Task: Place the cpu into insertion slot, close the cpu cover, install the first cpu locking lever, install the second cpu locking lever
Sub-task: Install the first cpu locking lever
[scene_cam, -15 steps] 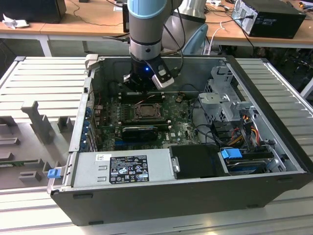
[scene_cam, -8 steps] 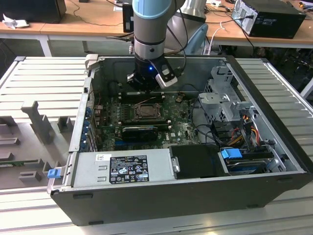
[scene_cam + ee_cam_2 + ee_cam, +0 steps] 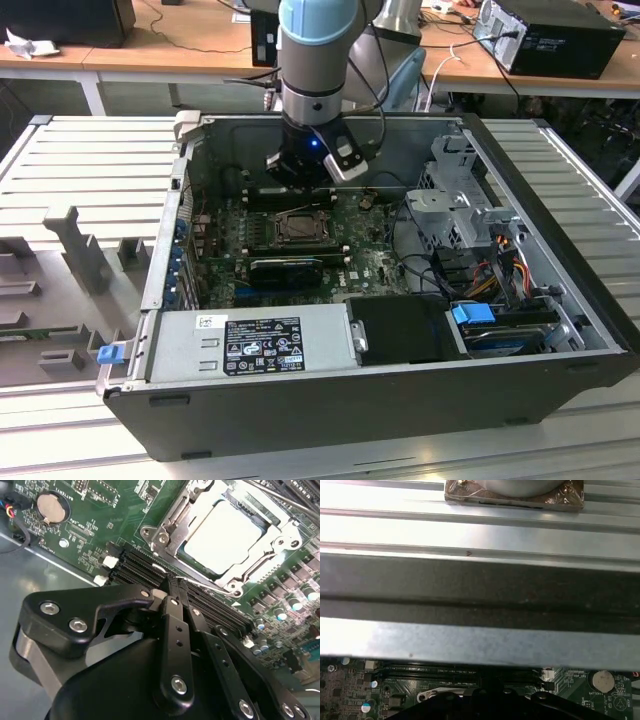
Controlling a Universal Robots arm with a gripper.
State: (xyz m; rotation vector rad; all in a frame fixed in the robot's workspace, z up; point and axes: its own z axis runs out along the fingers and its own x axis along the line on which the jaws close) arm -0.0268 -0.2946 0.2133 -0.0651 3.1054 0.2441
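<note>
Second wrist view: the pincer [image 3: 173, 583] is closed, its fingers pressed together, tips over the long black memory slots [image 3: 134, 564]. The cpu [image 3: 227, 535] lies flat, framed by the cpu cover [image 3: 174, 526], just beyond those tips, apart from them.
</note>
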